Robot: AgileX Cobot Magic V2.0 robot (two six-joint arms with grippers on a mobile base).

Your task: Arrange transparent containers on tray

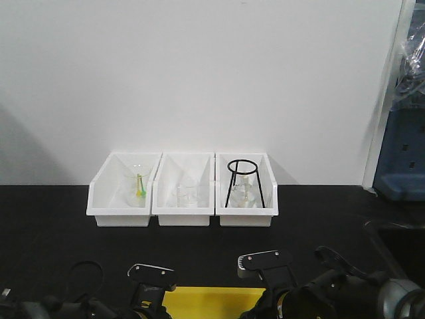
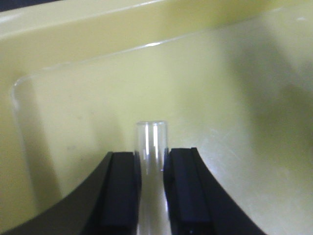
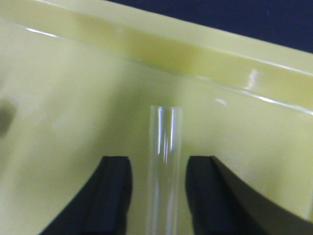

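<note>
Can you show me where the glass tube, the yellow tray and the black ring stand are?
Glass tube [image 2: 151, 147], left wrist view, its upper body near the rim.
Yellow tray [image 3: 161, 51], right wrist view, its raised rim.
Black ring stand [image 1: 241, 165], front view, its top ring.

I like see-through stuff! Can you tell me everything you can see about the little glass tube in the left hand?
The test tube is a thin, clear glass cylinder with a plain open rim and bright streaks of light along it. It pokes out past the left hand, whose two black fingers press its sides. Only the rim end shows; the rest is hidden between the fingers. Behind it lies the floor of the yellow tray, near a rounded corner. Whether it touches the tray cannot be told.
</note>
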